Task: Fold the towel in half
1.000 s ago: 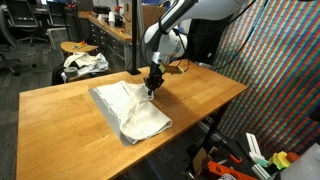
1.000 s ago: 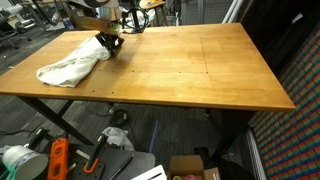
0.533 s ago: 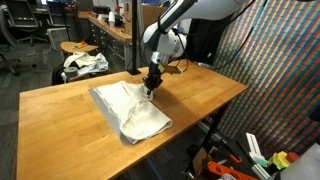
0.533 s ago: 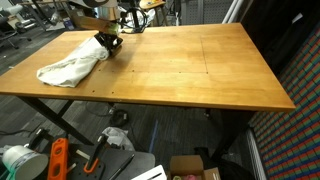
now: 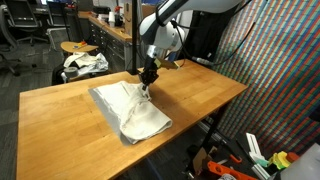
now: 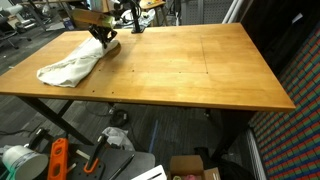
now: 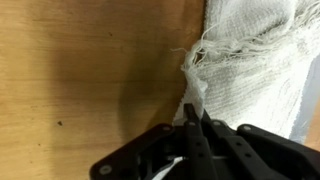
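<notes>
The towel (image 5: 128,108) is a crumpled white cloth lying on the wooden table (image 5: 60,115); in an exterior view it spreads over the table's left end (image 6: 72,64). My gripper (image 5: 147,81) hangs just above the towel's far corner, jaws shut on that corner, which is pulled up off the table. In the wrist view the towel (image 7: 255,60) fills the upper right, and a thin frayed corner runs down between my black fingers (image 7: 193,112).
The table's edge (image 5: 190,122) runs close past the towel's near end. A smaller white-and-dark cloth bundle (image 5: 84,64) rests on a stool behind the table. Chairs and benches stand behind; tools (image 6: 60,160) lie on a dark side table in front, with a box beside it.
The jaws have finished closing on the towel's corner, and the gripper has risen slightly, lifting that corner off the table.
</notes>
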### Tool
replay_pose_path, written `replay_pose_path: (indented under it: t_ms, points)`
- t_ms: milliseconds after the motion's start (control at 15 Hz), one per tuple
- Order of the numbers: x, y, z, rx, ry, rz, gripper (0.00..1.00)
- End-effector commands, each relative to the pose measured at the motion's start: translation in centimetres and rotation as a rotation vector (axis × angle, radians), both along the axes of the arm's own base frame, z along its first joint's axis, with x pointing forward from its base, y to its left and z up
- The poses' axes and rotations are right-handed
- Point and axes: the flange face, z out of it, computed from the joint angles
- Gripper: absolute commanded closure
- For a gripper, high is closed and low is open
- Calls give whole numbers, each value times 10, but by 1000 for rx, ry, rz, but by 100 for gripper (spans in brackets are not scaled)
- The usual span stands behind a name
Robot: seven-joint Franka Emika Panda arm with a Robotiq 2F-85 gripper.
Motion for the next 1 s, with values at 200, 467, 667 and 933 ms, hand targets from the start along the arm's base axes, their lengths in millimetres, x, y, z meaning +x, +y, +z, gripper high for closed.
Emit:
replay_pose_path:
  t_ms: [200,467,667,933]
  points:
    - [-3,30,29,36,-18,34,96]
    - [-1,55,36,72,-20,19,96]
    - [4,73,42,100,-11,-19,96]
    - [23,92,59,178,-18,-140,96]
